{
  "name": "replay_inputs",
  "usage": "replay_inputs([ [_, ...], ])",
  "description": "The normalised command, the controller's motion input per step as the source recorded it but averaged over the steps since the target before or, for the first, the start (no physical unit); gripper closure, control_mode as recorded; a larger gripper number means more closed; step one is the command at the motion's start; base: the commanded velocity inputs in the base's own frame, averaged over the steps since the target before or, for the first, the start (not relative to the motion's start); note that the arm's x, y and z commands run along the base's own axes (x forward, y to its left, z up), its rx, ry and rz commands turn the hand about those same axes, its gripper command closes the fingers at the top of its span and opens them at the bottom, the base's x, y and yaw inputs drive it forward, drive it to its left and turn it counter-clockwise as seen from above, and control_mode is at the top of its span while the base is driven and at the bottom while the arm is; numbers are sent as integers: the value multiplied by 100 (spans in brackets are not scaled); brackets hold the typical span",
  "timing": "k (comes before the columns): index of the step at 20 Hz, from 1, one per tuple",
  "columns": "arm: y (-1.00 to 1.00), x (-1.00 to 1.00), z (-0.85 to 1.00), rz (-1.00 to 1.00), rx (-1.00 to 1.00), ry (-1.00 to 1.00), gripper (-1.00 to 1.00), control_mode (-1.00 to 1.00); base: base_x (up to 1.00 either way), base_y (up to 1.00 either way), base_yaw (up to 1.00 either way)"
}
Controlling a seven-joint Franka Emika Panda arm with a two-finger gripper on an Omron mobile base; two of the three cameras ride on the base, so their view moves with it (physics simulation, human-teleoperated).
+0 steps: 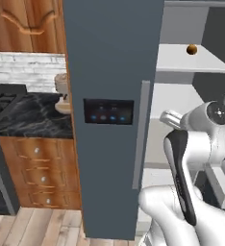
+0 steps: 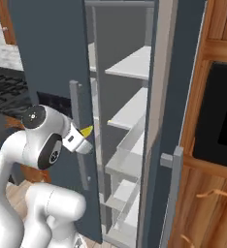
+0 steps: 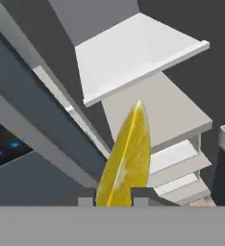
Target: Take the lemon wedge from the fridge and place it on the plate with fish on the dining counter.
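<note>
In front of you stands the fridge, dark slate-blue, its closed left door taking up the middle of the left base view, with a black panel of small blue and reddish lights on it. You can read no lettering on that panel; the marks are too blurred. The other door is swung open on the right of the right base view, so you look in at white shelves stacked one above another.

To the left of the fridge you have a black marble counter over wooden drawers, with wooden cabinets above it.

Your arm rises from below and bends up at the elbow, its forearm reaching toward the open fridge compartment. In the right base view the wrist sits just beside the long grey handle of the closed door.

The gripper points at the shelves, and its two dark fingertips are pinched on the lemon wedge. That wedge stands on edge between them, its pointed tip aimed away from the hand, held in the air in front of the shelves and resting on none of them. You can see its yellow tip at the gripper in the right base view.

A small round brown-orange ball lies on an upper shelf.
</note>
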Motion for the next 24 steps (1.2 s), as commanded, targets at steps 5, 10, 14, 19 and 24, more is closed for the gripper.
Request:
replay_inputs([
  [5,0,0,0,0,0,0,100,100,-44,59,76],
  [10,0,0,0,0,0,0,100,100,-2,27,94],
  [14,0,0,0,0,0,0,100,100,0,6,99],
  [19,0,0,0,0,0,0,100,100,0,0,100],
  [24,0,0,0,0,0,0,100,100,0,0,100],
])
